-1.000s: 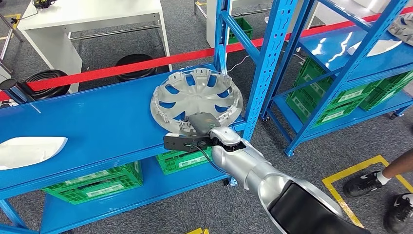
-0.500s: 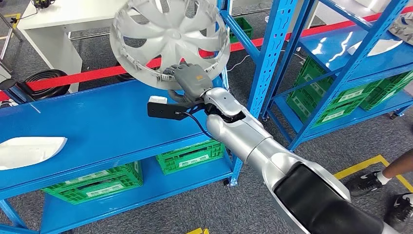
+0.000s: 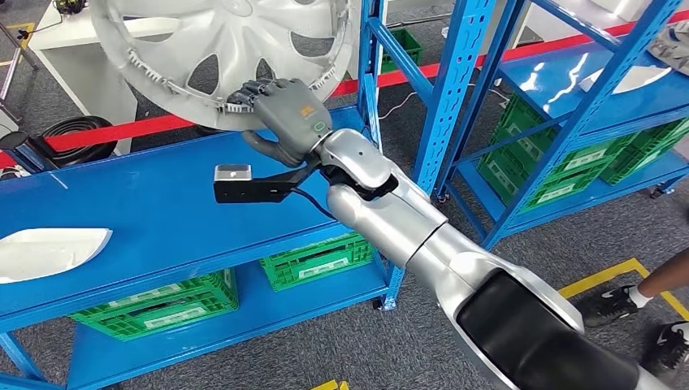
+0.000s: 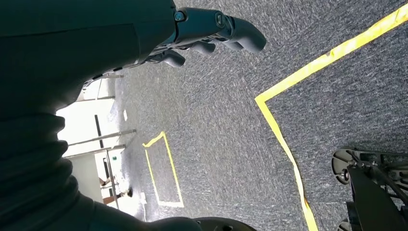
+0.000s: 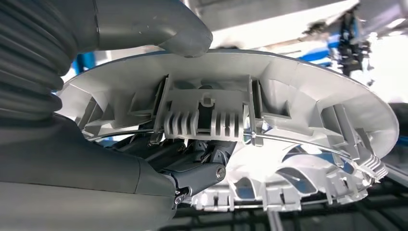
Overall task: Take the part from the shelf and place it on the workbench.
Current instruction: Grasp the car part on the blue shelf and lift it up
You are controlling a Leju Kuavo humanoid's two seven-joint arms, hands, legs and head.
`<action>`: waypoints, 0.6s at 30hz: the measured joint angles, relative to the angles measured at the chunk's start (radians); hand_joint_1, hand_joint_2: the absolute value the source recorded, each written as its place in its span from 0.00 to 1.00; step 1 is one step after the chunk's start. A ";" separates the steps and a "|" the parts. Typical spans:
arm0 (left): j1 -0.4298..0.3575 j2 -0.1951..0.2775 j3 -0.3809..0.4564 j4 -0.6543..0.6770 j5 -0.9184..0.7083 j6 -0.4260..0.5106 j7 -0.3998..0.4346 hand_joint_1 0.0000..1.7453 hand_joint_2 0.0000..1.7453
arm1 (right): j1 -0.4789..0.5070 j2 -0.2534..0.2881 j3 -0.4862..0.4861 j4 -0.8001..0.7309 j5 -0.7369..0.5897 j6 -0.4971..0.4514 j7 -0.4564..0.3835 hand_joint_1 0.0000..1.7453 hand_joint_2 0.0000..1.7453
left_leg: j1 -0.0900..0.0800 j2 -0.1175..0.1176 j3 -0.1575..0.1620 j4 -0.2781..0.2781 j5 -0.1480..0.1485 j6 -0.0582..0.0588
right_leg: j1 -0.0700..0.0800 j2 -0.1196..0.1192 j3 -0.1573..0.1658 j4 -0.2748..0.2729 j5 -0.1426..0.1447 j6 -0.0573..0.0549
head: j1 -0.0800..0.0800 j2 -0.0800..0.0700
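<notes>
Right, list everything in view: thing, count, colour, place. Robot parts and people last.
wheel cover: one, silver, lifted above the shelf, held at its rim
shelf: two racks, blue, the near one in front, the other to the right
crates: several, green, on the lower shelf levels
white panels: two, one at the near shelf's left end, one on the right rack
barrier tape: one, red, behind the near rack
tables: at least two, white, behind the tape
floor markings: yellow, on grey carpet
person's feet: black shoes, right edge
right robot hand: grey, grips the wheel cover's rim
left robot hand: dark, holds nothing, above the floor
</notes>
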 joint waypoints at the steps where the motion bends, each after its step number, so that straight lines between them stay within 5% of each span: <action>1: 0.000 0.000 0.002 0.000 0.000 0.002 0.000 0.00 1.00 | 0.003 0.004 0.007 -0.013 0.005 -0.001 0.001 1.00 1.00 | 0.000 0.000 0.000 0.000 0.000 0.000 | 0.000 0.000 0.000 0.000 0.000 0.000 | 0.000 0.000; 18: 0.007 -0.001 0.022 0.001 -0.011 -0.015 0.000 0.00 1.00 | 0.040 0.025 0.071 -0.198 -0.003 0.043 0.008 1.00 1.00 | 0.000 0.000 0.000 0.000 0.000 0.000 | 0.000 0.000 0.000 0.000 0.000 0.000 | 0.000 0.000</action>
